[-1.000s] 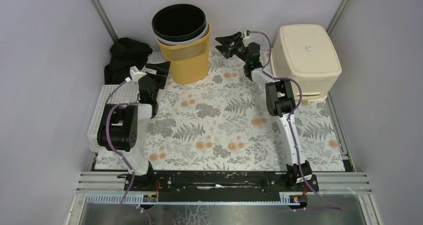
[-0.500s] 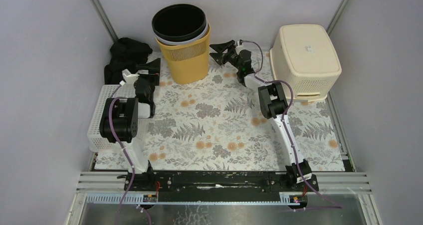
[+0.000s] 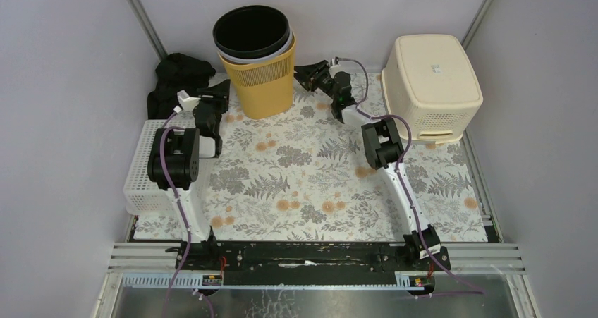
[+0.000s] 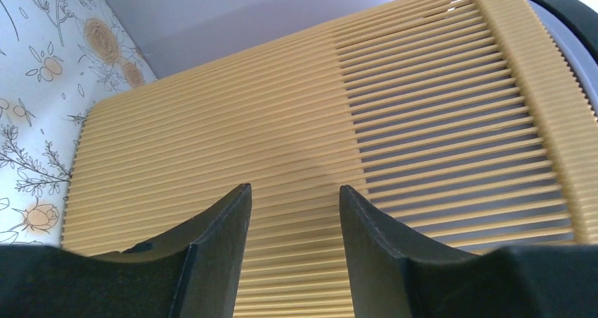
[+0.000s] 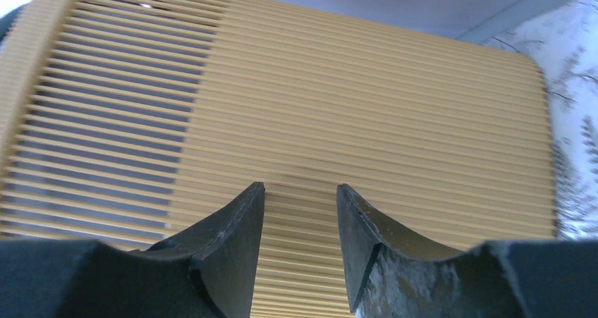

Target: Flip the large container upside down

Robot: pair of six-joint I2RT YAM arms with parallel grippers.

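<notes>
Left gripper (image 4: 294,188): fingers (image 4: 215,251) were apart, nothing clamped. The ribbed yellow wall of the bin (image 3: 262,85) filled the gap between them. Couldn't tell whether the tips touched the wall or sat just off it. From the top it was low on the bin's left side, pointing at it.

Right gripper (image 5: 300,186): same story. Fingers (image 5: 229,240) were apart, holding nothing, with the ribbed wall close in front and contact unclear. It sat at the bin's right side, about mid-height, arm stretched out toward the far edge.

So the bin stood between the two grippers, upright with its mouth up, at the far edge of the desk and left of centre. A black liner (image 3: 252,30) was nested inside with its rim above the yellow rim, and a pale rim showed between the two.

Around it:
- A floral mat (image 3: 317,177) covered the desk.
- A black cloth (image 3: 176,78) lay in the far left corner.
- A white mesh tray (image 3: 141,170) ran along the left edge, partly under the left arm.
- A beige hamper (image 3: 431,85) sat base-up near the far right corner, well apart from the bin.
</notes>
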